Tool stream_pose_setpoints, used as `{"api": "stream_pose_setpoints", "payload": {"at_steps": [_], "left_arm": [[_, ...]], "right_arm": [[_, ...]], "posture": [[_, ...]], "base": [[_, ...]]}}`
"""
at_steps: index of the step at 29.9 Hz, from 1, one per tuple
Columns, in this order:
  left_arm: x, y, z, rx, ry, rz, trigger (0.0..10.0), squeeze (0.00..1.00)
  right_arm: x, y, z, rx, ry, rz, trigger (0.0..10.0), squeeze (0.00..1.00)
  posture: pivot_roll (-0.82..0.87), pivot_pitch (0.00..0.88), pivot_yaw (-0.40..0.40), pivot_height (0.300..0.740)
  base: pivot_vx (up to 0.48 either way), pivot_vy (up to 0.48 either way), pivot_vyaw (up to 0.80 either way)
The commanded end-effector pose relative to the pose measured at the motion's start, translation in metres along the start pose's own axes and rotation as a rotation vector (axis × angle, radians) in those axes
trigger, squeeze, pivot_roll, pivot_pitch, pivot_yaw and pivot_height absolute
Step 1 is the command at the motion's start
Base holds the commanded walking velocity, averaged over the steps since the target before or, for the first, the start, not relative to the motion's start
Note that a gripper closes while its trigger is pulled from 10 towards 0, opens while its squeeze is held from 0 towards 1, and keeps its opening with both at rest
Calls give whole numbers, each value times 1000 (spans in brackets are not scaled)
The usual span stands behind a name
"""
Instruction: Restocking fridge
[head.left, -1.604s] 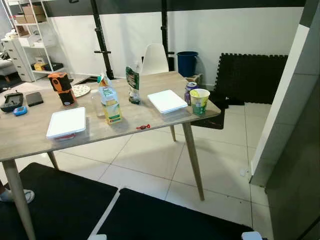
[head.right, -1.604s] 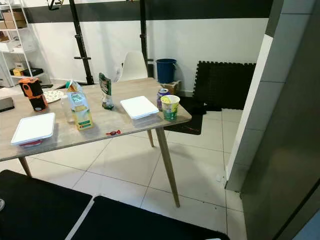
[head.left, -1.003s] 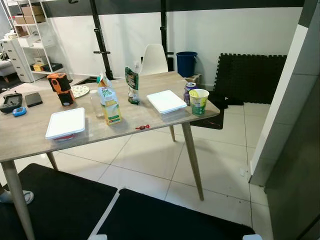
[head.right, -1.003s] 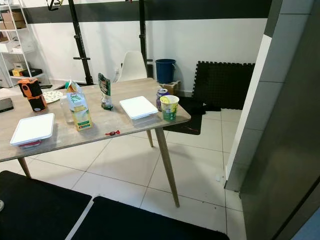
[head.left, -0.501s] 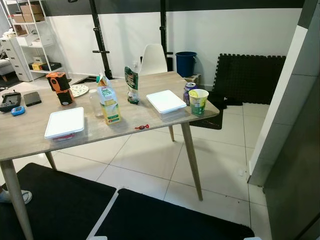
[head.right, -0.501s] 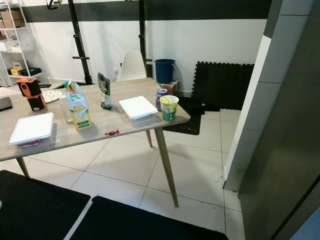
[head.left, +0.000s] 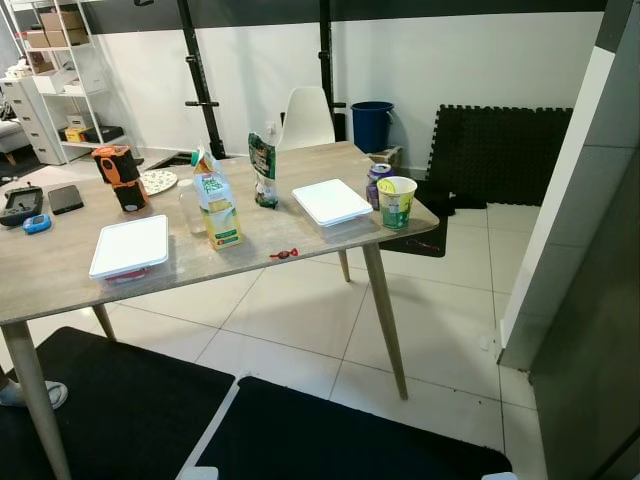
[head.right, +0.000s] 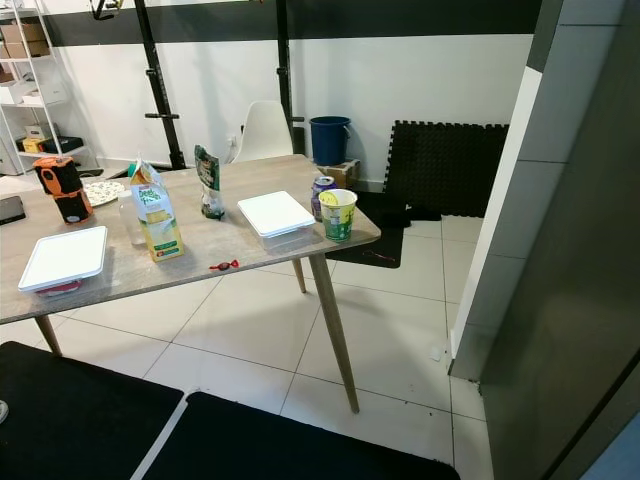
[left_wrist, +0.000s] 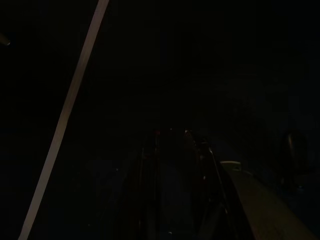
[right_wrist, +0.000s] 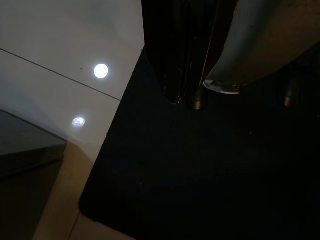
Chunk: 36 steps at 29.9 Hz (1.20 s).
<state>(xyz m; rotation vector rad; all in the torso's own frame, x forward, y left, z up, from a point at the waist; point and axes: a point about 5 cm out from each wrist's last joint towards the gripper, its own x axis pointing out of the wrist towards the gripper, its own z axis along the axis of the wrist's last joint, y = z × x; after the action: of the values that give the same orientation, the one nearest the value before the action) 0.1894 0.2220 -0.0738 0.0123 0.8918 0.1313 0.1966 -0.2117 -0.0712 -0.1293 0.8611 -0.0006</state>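
Hanging idle low over a black floor mat (right_wrist: 200, 175), the right gripper (right_wrist: 184, 102) has its two black fingers (right_wrist: 172, 60) pressed together with nothing between them; white floor tiles (right_wrist: 65, 55) lie just beside its tips. The left gripper (left_wrist: 172, 137) hangs in deep shade, and whether its fingers are apart or together cannot be told.

The goods to restock stand well apart from both grippers, up on a light wooden table (head.left: 60, 280) ahead: a yellow-and-green juice carton (head.left: 218, 205), a green snack bag (head.left: 264, 170), two flat white lidded containers (head.left: 130, 246) (head.left: 331, 201), a purple drinks can (head.left: 379, 184) touching a green-and-yellow paper cup (head.left: 397, 203), and a small red wrapped sweet (head.left: 284, 254) near the table's front edge. An orange-and-black tool (head.left: 120, 175) stands farther back.
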Motion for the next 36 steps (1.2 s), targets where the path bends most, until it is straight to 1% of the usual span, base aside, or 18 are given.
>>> {"api": "stream_pose_setpoints", "payload": {"at_steps": [1,3,6,10,12,16,17,19,20,25,26,27,29,32,33,34,35,36], "left_arm": [[-1,10,-1,-1,8,26,10000,0],[-1,10,-1,-19,8,31,10000,0],[-1,10,-1,-13,4,20,10000,0],[-1,11,-1,-35,2,35,10000,0],[-1,9,1,-10,-3,18,10000,0],[-1,11,1,-49,-5,47,10000,0],[-1,11,1,-47,-5,37,10000,0],[-1,11,1,-40,-5,27,10000,0],[-1,10,2,-10,-7,12,10000,0],[0,12,5,-36,-15,37,10000,0],[0,10,8,-11,-26,21,10000,0],[0,10,8,-11,-26,21,10000,0],[1,10,10,-29,-36,27,10000,0],[1,10,11,-69,-40,48,10000,0],[1,9,11,-52,-37,30,10000,0],[1,5,12,-10,-34,1,10000,0],[2,4,11,19,-29,-6,10000,0],[2,4,11,19,-29,-6,10000,0]], "right_arm": [[0,0,-2,9,8,-1,10000,0],[0,-1,-1,3,8,1,10000,0],[0,-3,1,22,2,-10,10000,0],[0,-2,1,-14,13,1,10000,0],[0,-3,1,17,7,-10,10000,0],[0,-3,0,-13,19,0,10000,0],[0,-3,-1,4,15,-8,10000,0],[0,-3,-1,21,12,-16,10000,0],[0,-3,0,50,3,-21,10000,0],[-1,-3,-4,11,21,-9,10000,0],[-1,-4,-6,41,20,-20,10000,0],[-1,-4,-6,41,20,-20,10000,0],[-2,-5,-6,36,22,-20,10000,0],[-2,-5,-9,-1,37,-8,10000,0],[-3,-6,-10,18,33,-22,10000,0],[-3,-8,-8,56,23,-35,10000,0],[-2,-8,-7,60,19,-33,10000,0],[-2,-8,-7,60,19,-33,10000,0]], "posture": [[-53,81,46,740],[-53,83,52,740],[-57,74,48,740],[-53,75,53,740],[-47,72,44,740],[-42,69,54,740],[-57,70,72,740],[-57,70,72,740],[-54,56,56,740],[-45,62,68,740],[-41,56,59,740],[-41,56,59,740],[-40,49,51,740],[-42,53,69,740],[-57,59,78,740],[-58,53,58,740],[-56,55,55,740],[-56,55,55,740]], "base": [[0,0,0],[0,0,0],[0,0,0],[0,0,0],[0,0,0],[0,0,0],[0,0,0],[0,0,0],[0,0,0],[0,0,0],[0,0,0],[0,0,0],[0,0,0],[0,0,0],[0,0,0],[0,0,0],[0,0,0],[0,0,0]]}}
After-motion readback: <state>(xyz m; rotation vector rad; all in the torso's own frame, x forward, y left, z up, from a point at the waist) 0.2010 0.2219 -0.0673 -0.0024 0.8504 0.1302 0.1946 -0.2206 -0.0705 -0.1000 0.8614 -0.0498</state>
